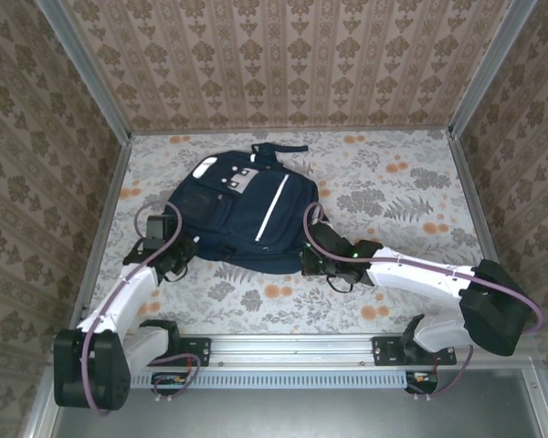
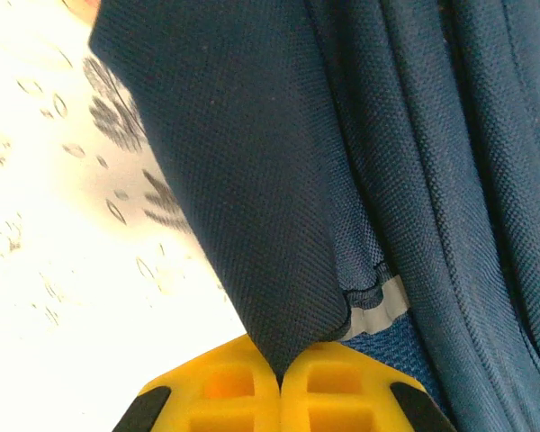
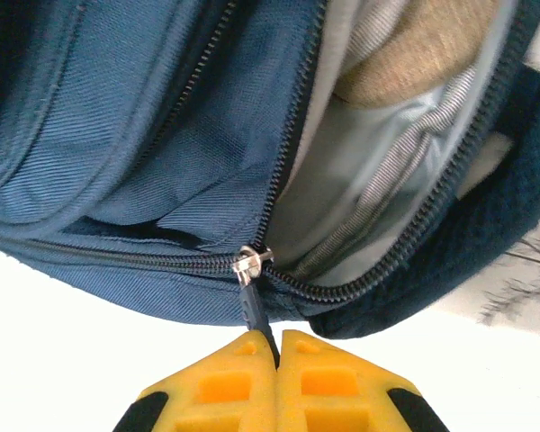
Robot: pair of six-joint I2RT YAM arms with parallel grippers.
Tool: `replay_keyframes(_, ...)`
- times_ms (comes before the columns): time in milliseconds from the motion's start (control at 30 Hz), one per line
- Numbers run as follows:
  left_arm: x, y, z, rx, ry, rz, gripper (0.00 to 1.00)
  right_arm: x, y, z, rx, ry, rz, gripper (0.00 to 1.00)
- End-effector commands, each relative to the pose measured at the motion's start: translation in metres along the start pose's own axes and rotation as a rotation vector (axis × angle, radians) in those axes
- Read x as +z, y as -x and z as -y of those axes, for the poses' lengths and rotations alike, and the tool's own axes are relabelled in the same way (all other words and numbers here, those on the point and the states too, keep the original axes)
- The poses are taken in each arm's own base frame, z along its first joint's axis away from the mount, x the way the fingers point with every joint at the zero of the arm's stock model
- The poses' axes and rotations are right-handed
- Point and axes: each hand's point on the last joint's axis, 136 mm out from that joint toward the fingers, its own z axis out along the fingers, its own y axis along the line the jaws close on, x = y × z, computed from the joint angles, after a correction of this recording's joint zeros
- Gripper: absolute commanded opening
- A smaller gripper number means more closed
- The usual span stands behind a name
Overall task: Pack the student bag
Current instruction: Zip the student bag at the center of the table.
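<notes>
So the bag lies flat, long axis roughly left-to-right, top toward the right. Left claw is clamped tight on its fabric, right claw pinches the zip pull.

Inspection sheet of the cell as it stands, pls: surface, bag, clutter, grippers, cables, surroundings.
Surface: floral tablecloth, lying flat.
Job's things: student bag flat mid-table; zip partly open, pale grey lining and a tan item inside.
Clutter: nothing seen.
Grippers: left gripper shut on a fold of the bag's fabric; right gripper shut on the zipper pull.
Cables: purple cables run along both arms.
Surroundings: wallpapered walls, metal frame.
</notes>
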Motion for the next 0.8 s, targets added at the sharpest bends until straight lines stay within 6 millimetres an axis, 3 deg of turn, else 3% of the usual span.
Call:
replay_keyframes(0,-0.012,0.043,0.007,0.055,0.034,0.134,0.0,0.01,-0.013,0.005,-0.067,-0.037,-0.086,0.0)
replay_keyframes(100,-0.02,0.03,0.016,0.05,0.006,0.088,0.33,0.014,-0.015,-0.02,-0.089,0.038,-0.118,0.0)
replay_keyframes(167,-0.029,0.017,0.019,0.035,-0.002,0.067,0.47,0.017,-0.017,-0.032,-0.1,0.07,-0.137,0.0)
replay_keyframes(333,-0.049,-0.039,0.027,-0.021,-0.028,-0.013,0.49,0.018,-0.02,-0.044,-0.113,0.115,-0.16,0.0)
replay_keyframes(500,-0.046,-0.102,0.043,-0.082,-0.109,-0.074,0.48,0.007,-0.024,-0.043,-0.134,0.137,-0.167,0.0)
replay_keyframes(767,-0.023,-0.175,0.118,-0.02,-0.255,-0.135,0.47,-0.013,-0.03,-0.031,-0.154,0.177,-0.153,0.0)
